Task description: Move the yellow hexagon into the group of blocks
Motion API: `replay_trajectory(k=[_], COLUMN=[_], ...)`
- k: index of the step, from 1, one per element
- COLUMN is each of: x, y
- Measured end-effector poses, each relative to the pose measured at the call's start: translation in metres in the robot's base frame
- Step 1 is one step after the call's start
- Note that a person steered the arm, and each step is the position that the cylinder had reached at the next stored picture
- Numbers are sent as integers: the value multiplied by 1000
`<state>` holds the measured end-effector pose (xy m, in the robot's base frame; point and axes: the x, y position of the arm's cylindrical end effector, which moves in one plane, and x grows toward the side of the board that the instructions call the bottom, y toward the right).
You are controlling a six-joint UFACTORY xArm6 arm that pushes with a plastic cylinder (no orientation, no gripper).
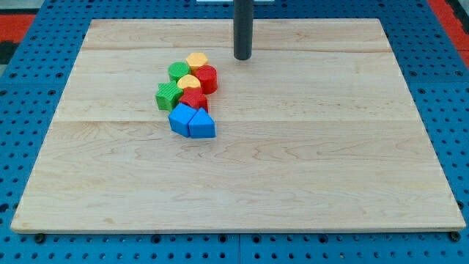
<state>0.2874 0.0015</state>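
The tool here is a plain dark rod with nothing to open or close, and it grips nothing. My tip [242, 57] rests on the far part of the wooden counter [330, 183], standing free of every block. The nearest piece is the yellow hexagon [196, 60], a little to the left of my tip and slightly nearer, with bare wood between them. That hexagon sits at the far end of the cluster, touching the red cylinder [207, 77] just on its near side. Left of those is a green cylinder [178, 72], and a second yellow block [189, 83] is packed in the middle. Nearer again come a green star [168, 95] and a red star [194, 100]. Two blue blocks [192, 122] lie side by side at the near end.
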Motion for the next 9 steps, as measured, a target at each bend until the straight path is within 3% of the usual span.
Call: replay_trajectory(k=[2, 4, 5, 6, 8, 9], x=[26, -2, -2, 6, 39, 25], y=[-77, -73, -120, -132, -96, -106])
